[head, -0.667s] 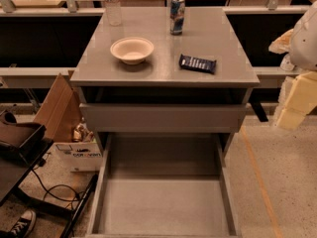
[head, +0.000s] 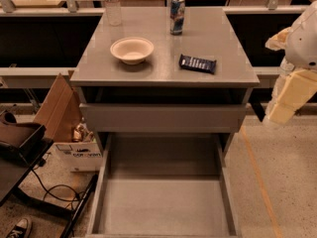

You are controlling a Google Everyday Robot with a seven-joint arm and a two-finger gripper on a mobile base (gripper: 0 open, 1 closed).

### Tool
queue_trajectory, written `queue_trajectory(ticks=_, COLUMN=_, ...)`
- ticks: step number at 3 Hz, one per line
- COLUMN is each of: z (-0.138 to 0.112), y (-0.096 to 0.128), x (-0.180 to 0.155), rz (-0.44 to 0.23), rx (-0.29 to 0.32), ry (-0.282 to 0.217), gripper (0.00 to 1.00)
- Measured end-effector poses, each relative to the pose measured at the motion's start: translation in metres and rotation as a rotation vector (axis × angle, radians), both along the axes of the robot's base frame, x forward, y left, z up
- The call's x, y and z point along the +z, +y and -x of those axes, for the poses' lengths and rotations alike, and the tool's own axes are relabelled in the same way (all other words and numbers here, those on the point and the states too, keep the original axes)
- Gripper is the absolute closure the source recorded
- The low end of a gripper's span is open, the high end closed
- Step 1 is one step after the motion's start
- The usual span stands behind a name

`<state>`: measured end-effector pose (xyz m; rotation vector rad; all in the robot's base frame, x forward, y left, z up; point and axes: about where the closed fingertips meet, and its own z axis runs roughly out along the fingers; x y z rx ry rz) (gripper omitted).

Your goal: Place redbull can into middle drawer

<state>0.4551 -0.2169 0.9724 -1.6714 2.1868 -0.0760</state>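
Note:
The redbull can [head: 177, 15], blue and silver, stands upright at the back of the grey cabinet top. The middle drawer [head: 163, 202] is pulled wide open below, a bare grey tray with low side walls. My arm hangs at the right edge of the view, beside the cabinet. Its gripper [head: 286, 103] shows as a cream-coloured part pointing down, well to the right of and below the can, touching nothing.
A clear plastic bottle [head: 112, 4], a beige bowl [head: 132, 49] and a dark snack bar [head: 197, 63] share the cabinet top [head: 228, 38]. A plain grey drawer front [head: 163, 117] sits above the open drawer. Cardboard boxes [head: 64, 123], cables and a black stand lie at the left.

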Motion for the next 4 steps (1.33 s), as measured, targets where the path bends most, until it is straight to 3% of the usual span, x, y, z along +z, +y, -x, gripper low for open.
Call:
queue_trajectory(ticks=2, z=-0.111, y=0.013, x=0.012, rz=-0.323, rx=-0.045, ry=-0.182, gripper=0.0)
queue_trajectory(ticks=4, z=-0.23, y=0.058, x=0.035, rz=-0.675, rx=-0.019, ry=-0.355, gripper=0.0)
